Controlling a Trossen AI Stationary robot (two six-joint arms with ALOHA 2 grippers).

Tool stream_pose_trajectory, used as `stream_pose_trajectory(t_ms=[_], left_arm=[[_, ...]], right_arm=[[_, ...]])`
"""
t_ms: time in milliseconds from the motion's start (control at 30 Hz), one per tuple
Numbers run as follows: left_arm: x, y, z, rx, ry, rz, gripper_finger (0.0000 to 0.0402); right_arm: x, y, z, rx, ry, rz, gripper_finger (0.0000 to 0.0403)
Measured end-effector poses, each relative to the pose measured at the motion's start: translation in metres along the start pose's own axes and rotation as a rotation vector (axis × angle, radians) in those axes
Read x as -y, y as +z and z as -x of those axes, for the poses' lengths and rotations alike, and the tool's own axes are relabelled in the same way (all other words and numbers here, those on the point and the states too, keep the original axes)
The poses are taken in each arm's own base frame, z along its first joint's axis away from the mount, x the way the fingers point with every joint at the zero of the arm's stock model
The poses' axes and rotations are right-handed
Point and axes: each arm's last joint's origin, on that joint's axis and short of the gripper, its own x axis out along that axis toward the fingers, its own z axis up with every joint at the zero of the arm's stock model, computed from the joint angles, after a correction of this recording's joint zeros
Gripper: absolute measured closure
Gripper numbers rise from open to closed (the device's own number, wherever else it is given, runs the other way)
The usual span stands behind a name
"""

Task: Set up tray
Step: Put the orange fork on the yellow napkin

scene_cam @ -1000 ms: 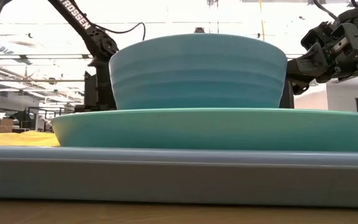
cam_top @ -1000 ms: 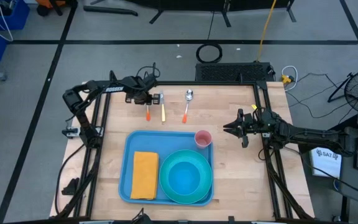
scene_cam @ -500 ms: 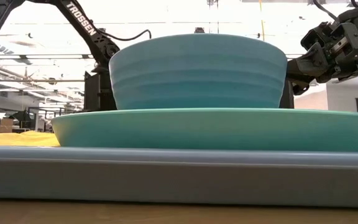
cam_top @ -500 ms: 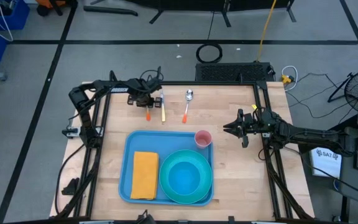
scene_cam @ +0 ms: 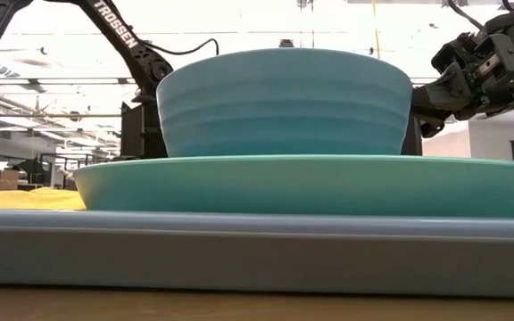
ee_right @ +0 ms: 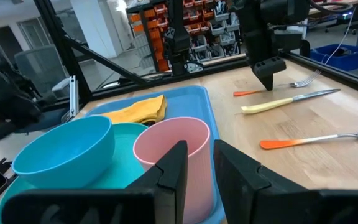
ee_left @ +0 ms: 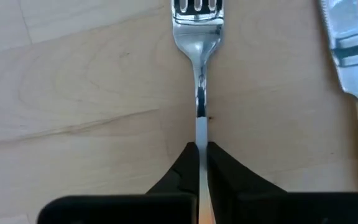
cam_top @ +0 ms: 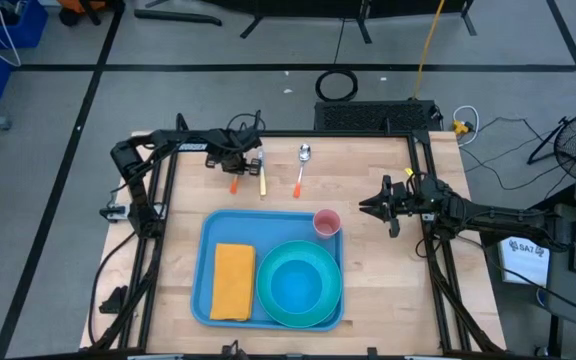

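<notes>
The sky-blue tray (cam_top: 206,250) lies at the table's near middle. It holds a folded yellow napkin (cam_top: 233,282), a teal plate (cam_top: 268,300) with a blue bowl (cam_top: 298,285) on it, and a pink cup (cam_top: 326,222) at its far right corner. A fork (ee_left: 199,37) with an orange handle, a yellow-handled knife (cam_top: 262,178) and an orange-handled spoon (cam_top: 300,172) lie side by side on the wood beyond the tray. My left gripper (cam_top: 236,165) is shut on the fork. My right gripper (cam_top: 366,206) hovers open and empty to the right of the cup. My left gripper pinches the fork's thin metal neck (ee_left: 200,127) between its two fingers, where the neck meets the orange handle. The fingers come from above, pointing down, one on each side of the neck (ee_right: 277,86). The fork lies flat on the table, tines (ee_right: 306,79) toward the far edge.
The knife (ee_left: 347,50) lies close beside the fork, on its right, and the spoon (ee_right: 316,140) lies farther right. Bare wood shows to the left of the tray (cam_top: 183,200) and between the tray and the cutlery. Black frame rails run along the table's left and right edges.
My left arm has lowered a little, at the fork. The fork, the other cutlery and the things on the tray stay where they were. My right arm has kept still.
</notes>
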Motion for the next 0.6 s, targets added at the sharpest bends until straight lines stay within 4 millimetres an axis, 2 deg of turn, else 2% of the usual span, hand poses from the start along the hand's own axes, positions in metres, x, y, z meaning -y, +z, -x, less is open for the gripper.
stream_pose_trajectory(t_ms=[100,200,333,433,600], left_arm=[[0.001,-0.005,0.018,0.034,-0.032,-0.035,0.0391],[0.006,-0.012,0.049,0.115,-0.100,-0.076,0.0391],[0.014,-0.037,0.090,0.197,-0.198,-0.139,0.0391],[0.023,-0.071,0.122,0.239,-0.279,-0.196,0.0391],[0.030,-0.148,0.160,0.242,-0.362,-0.234,0.0391]], right_arm=[[0.000,0.000,0.000,-0.002,-0.001,0.004,0.0335],[0.000,0.000,0.000,-0.003,0.000,0.005,0.0335],[0.000,0.000,0.000,-0.003,-0.001,0.008,0.0335],[0.000,0.000,0.000,-0.004,-0.001,0.008,0.0335],[0.000,0.000,0.000,-0.004,-0.001,0.009,0.0335]])
